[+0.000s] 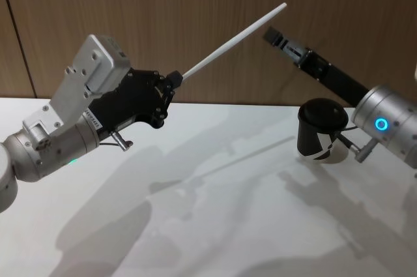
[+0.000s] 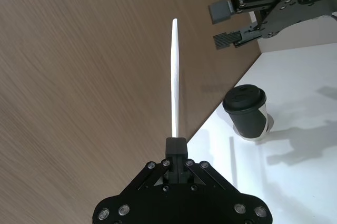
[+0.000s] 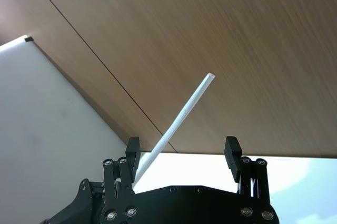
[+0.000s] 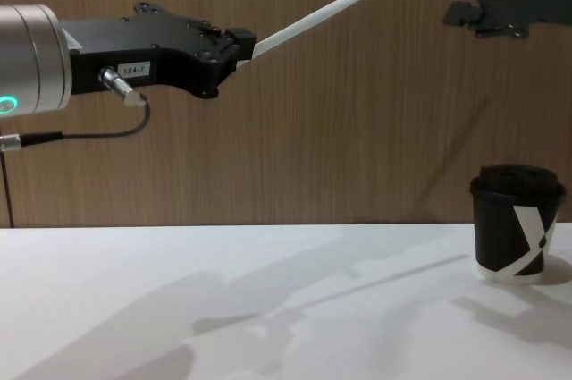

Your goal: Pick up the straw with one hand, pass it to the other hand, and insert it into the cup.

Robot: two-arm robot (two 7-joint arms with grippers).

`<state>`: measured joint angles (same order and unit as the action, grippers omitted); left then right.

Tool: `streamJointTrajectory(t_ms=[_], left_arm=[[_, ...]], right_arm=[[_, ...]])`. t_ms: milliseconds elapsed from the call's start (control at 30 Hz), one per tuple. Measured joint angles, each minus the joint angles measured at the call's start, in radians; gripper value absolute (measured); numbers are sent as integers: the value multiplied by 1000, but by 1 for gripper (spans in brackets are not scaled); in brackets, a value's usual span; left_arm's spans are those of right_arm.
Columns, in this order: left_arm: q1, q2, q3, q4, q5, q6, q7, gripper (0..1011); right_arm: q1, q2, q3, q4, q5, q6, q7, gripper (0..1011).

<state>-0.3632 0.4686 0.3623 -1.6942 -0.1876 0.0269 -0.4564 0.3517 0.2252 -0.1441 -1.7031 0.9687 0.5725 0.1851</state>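
Now mid-handover: straw held aloft between two hands, cup waiting.

The left hand (image 1: 173, 81), raised at the left above the desk (image 1: 195, 225), pinches the straw (image 1: 234, 41) by its lower end, so the long free part slants up and rightward, leaving plenty of length to take. The right hand (image 1: 273, 36) hangs near the straw's upper tip with fingers spread, seemingly lined up to close on it; whether it touches cannot be told. The cup (image 1: 321, 127) stands upright on the desk at the right, under the right arm, lid on. No straw is in it, and its contents are hidden.
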Motion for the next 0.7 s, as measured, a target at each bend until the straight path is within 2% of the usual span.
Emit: streamJointTrajectory(t_ms=[333, 700], left_arm=[[0, 0, 0, 0, 0, 0, 0, 0], [0, 0, 0, 0, 0, 0, 0, 0]], right_arm=[[23, -33, -16, 15, 23, 15, -42, 1001], [49, -64, -43, 45, 28, 6, -66, 1001]])
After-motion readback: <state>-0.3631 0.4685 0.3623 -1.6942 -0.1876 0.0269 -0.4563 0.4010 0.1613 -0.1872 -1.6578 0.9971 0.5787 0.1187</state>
